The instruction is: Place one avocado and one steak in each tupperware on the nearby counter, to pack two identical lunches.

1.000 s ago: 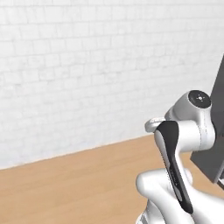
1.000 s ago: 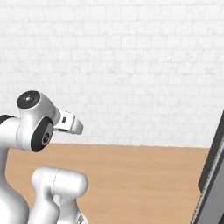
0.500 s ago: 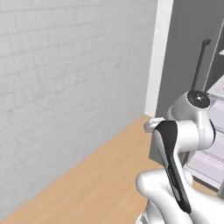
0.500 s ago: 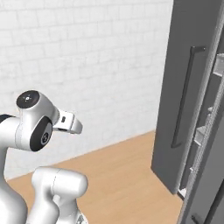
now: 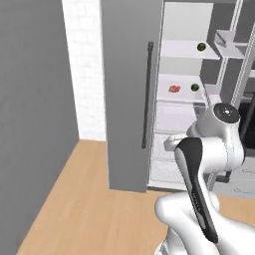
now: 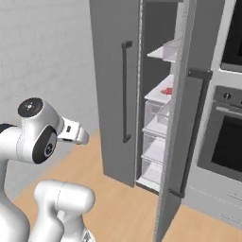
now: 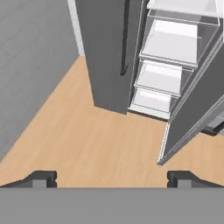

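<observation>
Hanging with its fingers spread wide and empty, the claw [image 7: 112, 177] looks down over wood floor [image 7: 87, 140] toward an open fridge [image 5: 130, 94]. Inside, a red steak [image 5: 175, 88] lies on a middle shelf, an avocado [image 5: 195, 87] near it, another avocado [image 5: 201, 47] a shelf higher.

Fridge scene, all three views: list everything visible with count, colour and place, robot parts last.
fridge: one, grey, right door open, left door shut with a dark handle
steak: one, red, middle shelf of the fridge
avocados: two, dark green, one on the upper shelf, one on the steak's shelf to its right
drawers: clear, stacked below the shelves
oven: one, grey with dark window, right of the fridge
floor: light wood
wall: white brick, left of the fridge
gripper: one, dark tips, open, above the floor
</observation>
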